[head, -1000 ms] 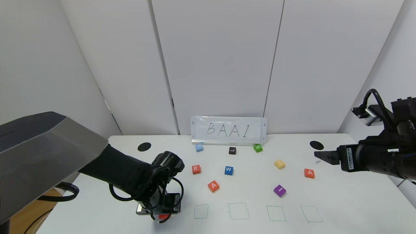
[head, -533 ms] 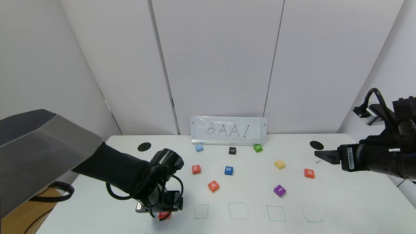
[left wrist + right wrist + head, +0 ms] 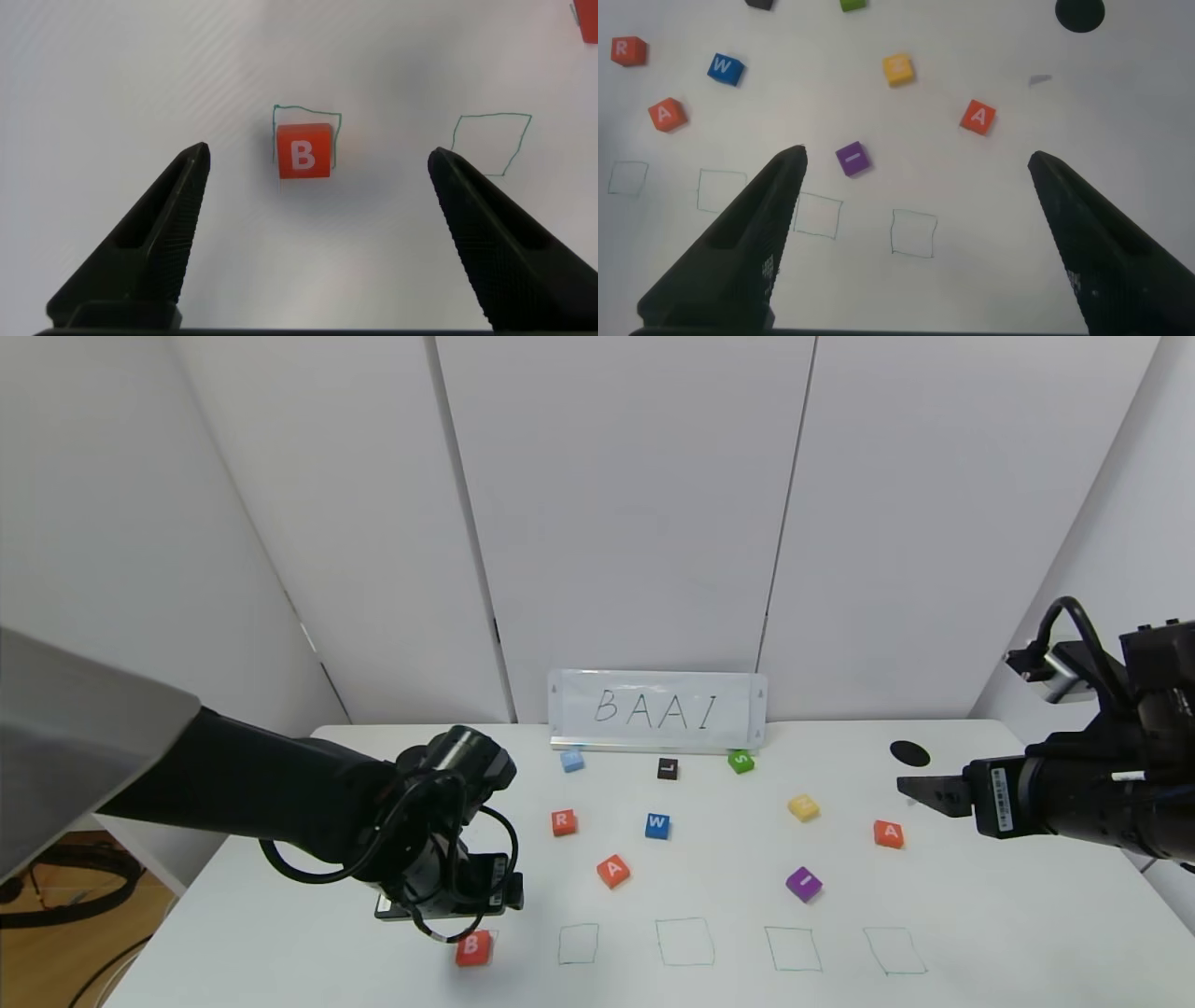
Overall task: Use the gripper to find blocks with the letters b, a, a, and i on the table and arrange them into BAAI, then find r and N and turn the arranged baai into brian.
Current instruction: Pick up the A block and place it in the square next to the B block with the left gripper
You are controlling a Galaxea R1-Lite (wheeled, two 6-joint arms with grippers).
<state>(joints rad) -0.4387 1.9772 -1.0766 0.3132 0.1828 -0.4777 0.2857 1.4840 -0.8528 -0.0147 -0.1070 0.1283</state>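
Observation:
The orange-red B block [image 3: 473, 947] [image 3: 304, 154] lies flat on the white table [image 3: 980, 915], on the leftmost drawn square. My left gripper [image 3: 446, 907] [image 3: 318, 154] hangs open just above and behind it, touching nothing. One orange-red A [image 3: 612, 870] [image 3: 666, 114] sits mid-table, the other A [image 3: 888, 833] [image 3: 978, 116] at the right. The purple I [image 3: 804, 883] [image 3: 852, 159] lies between them. The orange-red r [image 3: 563, 821] [image 3: 628, 50] sits behind the left A. My right gripper [image 3: 920, 791] [image 3: 917, 157] hovers open at the right, empty. I read no N on any block.
A blue W [image 3: 657, 825], black L [image 3: 667, 767], green S [image 3: 740, 762], light-blue block [image 3: 571, 761] and yellow block [image 3: 803, 806] lie farther back. A BAAI sign [image 3: 658, 709] stands at the rear. Several empty drawn squares [image 3: 684, 941] line the front edge. A black disc [image 3: 909, 753] lies back right.
My left gripper has opened, let go of the B block on the leftmost square, and lifted back from it. The right arm has barely shifted.

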